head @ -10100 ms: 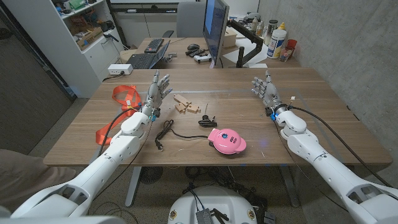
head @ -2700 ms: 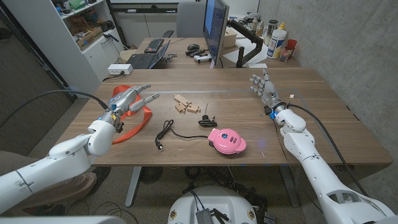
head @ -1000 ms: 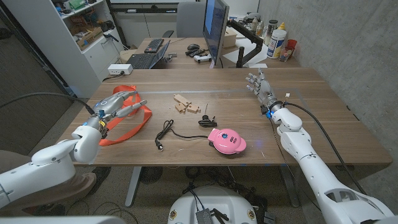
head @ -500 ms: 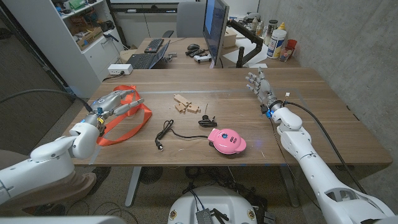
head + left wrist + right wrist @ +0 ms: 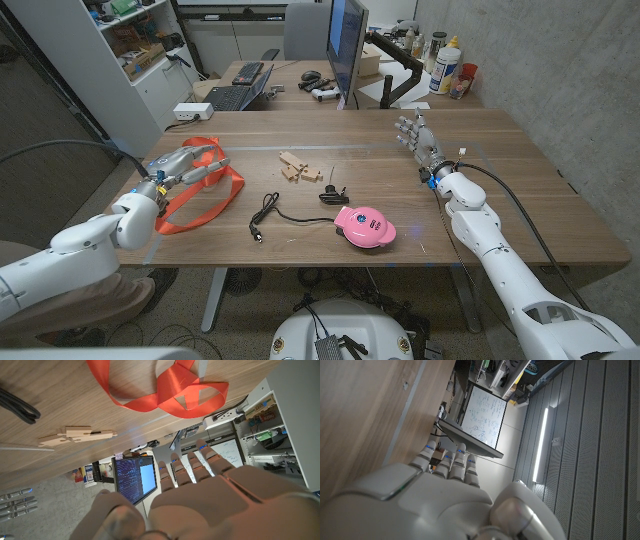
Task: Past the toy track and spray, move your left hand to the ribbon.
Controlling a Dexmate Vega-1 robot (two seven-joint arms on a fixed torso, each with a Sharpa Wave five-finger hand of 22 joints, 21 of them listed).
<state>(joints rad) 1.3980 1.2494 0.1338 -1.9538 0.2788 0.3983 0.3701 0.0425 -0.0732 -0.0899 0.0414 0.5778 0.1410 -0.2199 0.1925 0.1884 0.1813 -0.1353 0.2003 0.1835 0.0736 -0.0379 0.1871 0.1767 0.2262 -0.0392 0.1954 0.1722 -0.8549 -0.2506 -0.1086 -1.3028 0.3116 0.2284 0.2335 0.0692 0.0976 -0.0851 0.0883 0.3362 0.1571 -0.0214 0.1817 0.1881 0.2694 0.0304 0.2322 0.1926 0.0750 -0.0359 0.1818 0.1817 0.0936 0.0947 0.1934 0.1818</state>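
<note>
Nearest on the wooden surface [image 5: 520,215] lie a pink round gadget [image 5: 364,225] and a black cable [image 5: 266,214], with the wooden toy track [image 5: 298,167] pieces just beyond them. The left robot hand [image 5: 190,164] hovers over the orange ribbon [image 5: 205,195] at the surface's left side, fingers extended and spread, holding nothing. Farther right, the right robot hand [image 5: 418,138] stands upright with fingers apart, empty, well apart from everything.
</note>
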